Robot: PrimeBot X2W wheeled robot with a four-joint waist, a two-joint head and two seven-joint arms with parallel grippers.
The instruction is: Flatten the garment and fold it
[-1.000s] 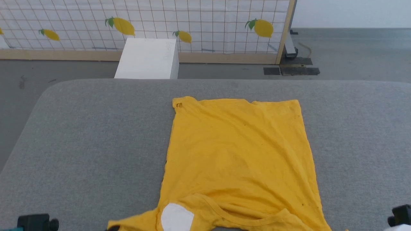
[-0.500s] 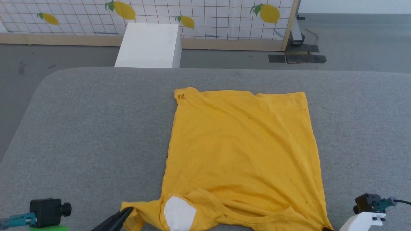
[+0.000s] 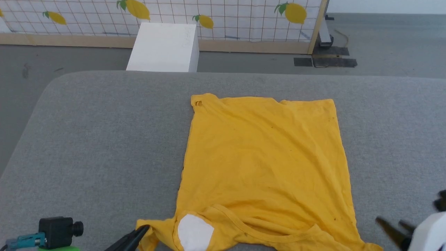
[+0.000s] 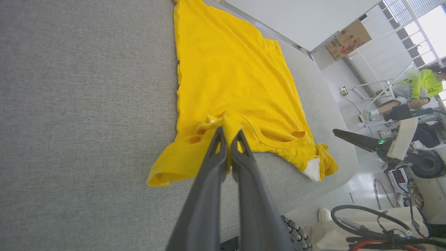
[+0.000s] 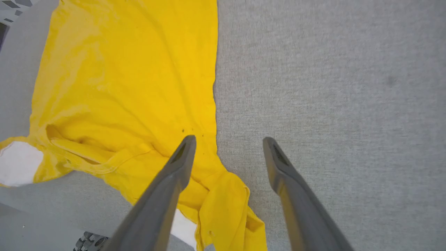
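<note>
Two pincers: both low at the near edge of the grey padded table, one at each near corner of the garment.
Left pincer: fingers pressed together, pinching a raised fold of yellow cloth at the left-hand sleeve; cloth shows in the slit between them.
Right pincer: fingers spread wide, nothing held; one fingertip over the garment's side edge, the other over bare table.
Garment: mustard-yellow T-shirt lying mostly flat ahead of both pincers, hem at the far end, neckline nearest them; long slanting creases across the body.
White patch: just right of the left pincer's tip, on turned-over cloth by the neckline.
Crumpled sleeve: bunched under the right pincer, behind its fingertips, close to the table's edge.
White box: on the floor past the table, far ahead of the left pincer.
Lemon-print screen: behind the box.
Person: seated, lime-green top, well off to the left pincer's right.
</note>
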